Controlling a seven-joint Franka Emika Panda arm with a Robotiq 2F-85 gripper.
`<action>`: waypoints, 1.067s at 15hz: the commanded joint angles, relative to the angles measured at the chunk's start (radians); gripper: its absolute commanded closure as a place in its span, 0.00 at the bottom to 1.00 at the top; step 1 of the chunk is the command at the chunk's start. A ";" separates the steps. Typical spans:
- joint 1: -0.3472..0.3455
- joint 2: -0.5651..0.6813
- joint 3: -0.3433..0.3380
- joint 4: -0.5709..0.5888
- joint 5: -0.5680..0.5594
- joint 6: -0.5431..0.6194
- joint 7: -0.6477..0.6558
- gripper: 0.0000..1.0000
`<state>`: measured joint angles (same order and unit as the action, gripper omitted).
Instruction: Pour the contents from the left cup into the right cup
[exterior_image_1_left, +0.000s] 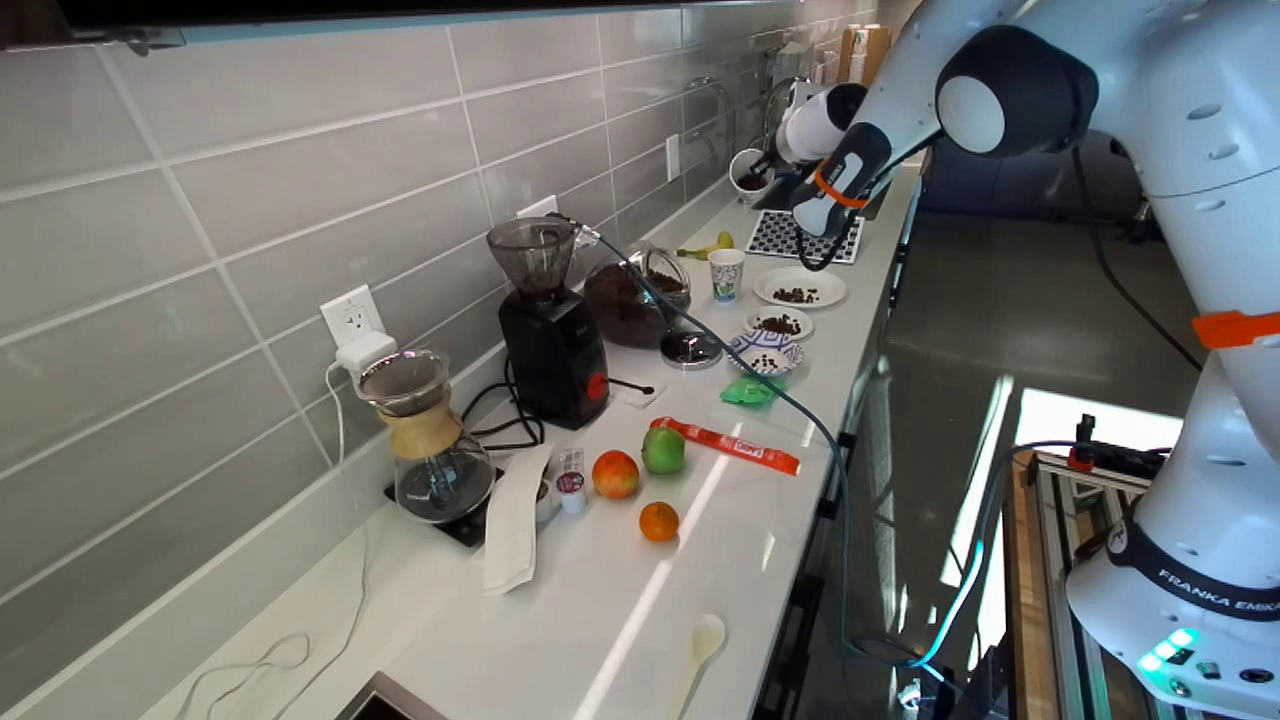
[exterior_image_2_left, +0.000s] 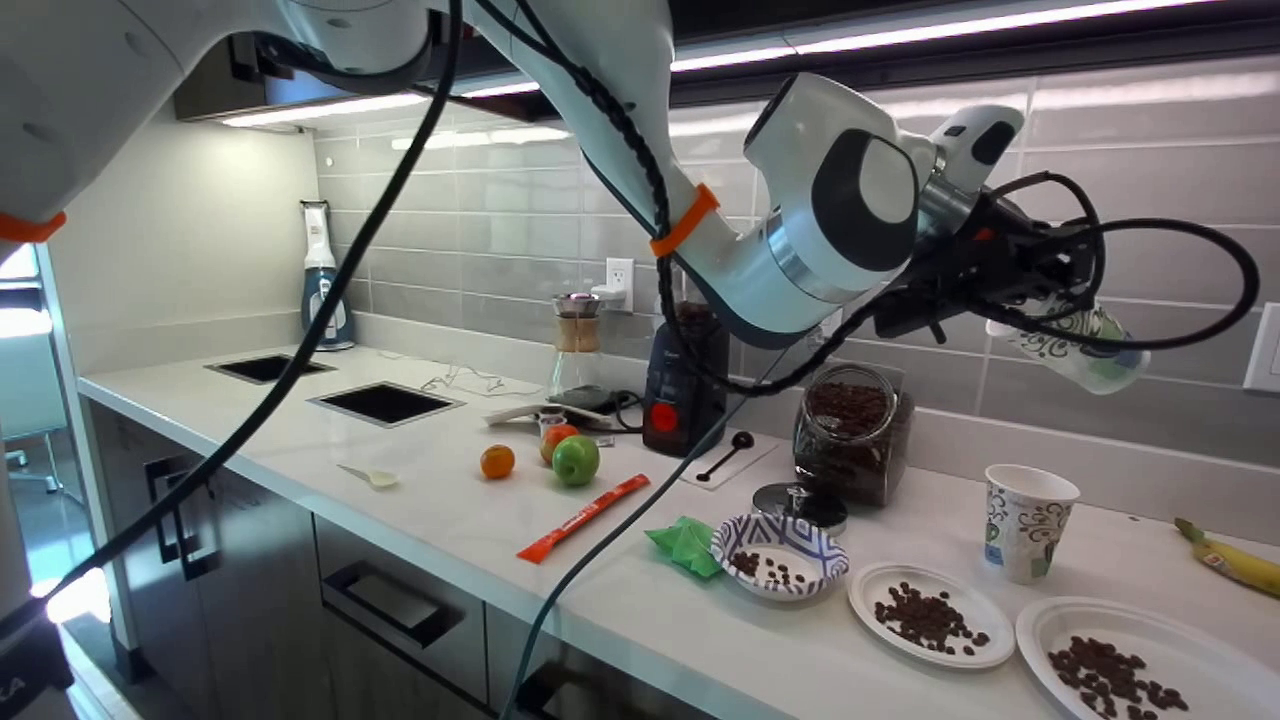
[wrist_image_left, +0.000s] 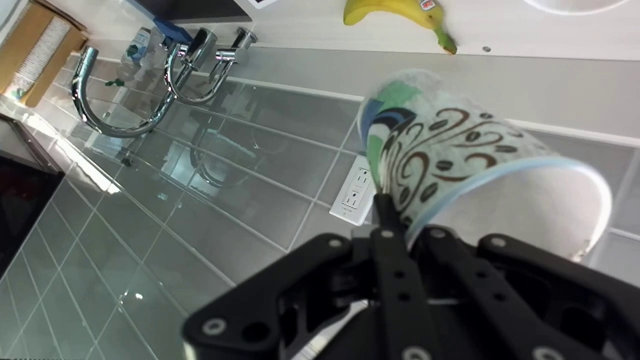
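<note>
My gripper (wrist_image_left: 407, 225) is shut on the wall of a patterned paper cup (wrist_image_left: 445, 140), near its rim. In both exterior views this held cup (exterior_image_1_left: 741, 167) (exterior_image_2_left: 1080, 348) is raised above the counter and tilted well over, its base toward the lower right in an exterior view. A dark patch shows inside its mouth; I cannot tell whether it is contents or a finger. The gripper also shows in the exterior views (exterior_image_1_left: 768, 166) (exterior_image_2_left: 1045, 285). A second patterned paper cup (exterior_image_1_left: 727, 275) (exterior_image_2_left: 1030, 525) stands upright on the counter below; its inside is hidden.
A banana (exterior_image_2_left: 1235, 562) (wrist_image_left: 395, 9) lies beside the standing cup. Plates with dark beans (exterior_image_2_left: 925, 615) (exterior_image_2_left: 1120, 680) and a patterned bowl (exterior_image_2_left: 780, 555) are in front. A bean jar (exterior_image_2_left: 855, 430) and grinder (exterior_image_1_left: 552, 350) stand near the tiled wall. A cable hangs across the counter.
</note>
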<state>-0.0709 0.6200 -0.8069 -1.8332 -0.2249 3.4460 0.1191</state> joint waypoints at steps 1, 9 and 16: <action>0.065 0.098 -0.099 0.017 0.046 0.111 -0.030 0.99; 0.118 0.260 -0.162 0.026 0.278 0.249 -0.277 0.99; 0.177 0.381 -0.223 0.068 0.448 0.220 -0.491 0.99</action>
<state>0.0673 0.9178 -0.9769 -1.7947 0.1454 3.6682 -0.3130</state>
